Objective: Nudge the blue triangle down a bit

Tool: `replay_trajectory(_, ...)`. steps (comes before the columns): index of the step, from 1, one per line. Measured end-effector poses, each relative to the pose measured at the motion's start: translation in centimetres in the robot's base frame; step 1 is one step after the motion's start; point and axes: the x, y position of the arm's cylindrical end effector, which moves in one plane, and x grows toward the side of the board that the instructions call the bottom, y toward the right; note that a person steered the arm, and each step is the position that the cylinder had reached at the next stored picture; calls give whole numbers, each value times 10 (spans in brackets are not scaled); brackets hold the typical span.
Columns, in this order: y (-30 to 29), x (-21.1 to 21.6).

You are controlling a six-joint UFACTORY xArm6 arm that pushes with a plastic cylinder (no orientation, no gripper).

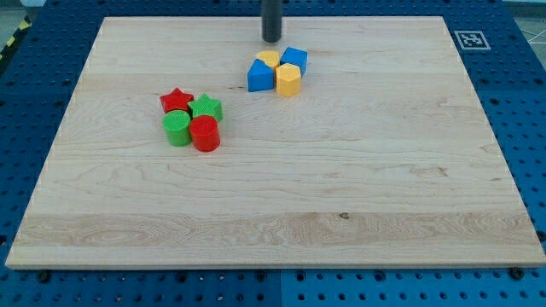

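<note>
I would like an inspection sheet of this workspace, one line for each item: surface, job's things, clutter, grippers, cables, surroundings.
Surface: wooden board, pale, flat, no damage seen.
Job's things: blue triangle at the left of the upper cluster, touching the yellow blocks beside it.
Clutter: blue cube, yellow hexagonal block and a second yellow block in the same cluster; red star, green star, green cylinder and red cylinder packed together at the view's left.
Grippers: none; my tip stands just above the upper cluster, apart from it.
Cables: nothing seen.
Surroundings: blue perforated base; square marker tag at the view's top right.
</note>
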Motion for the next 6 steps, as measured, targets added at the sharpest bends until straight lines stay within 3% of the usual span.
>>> replay_trajectory(1,-53,-11)
replay_trajectory(2,-80,6)
replay_trajectory(6,-32,130)
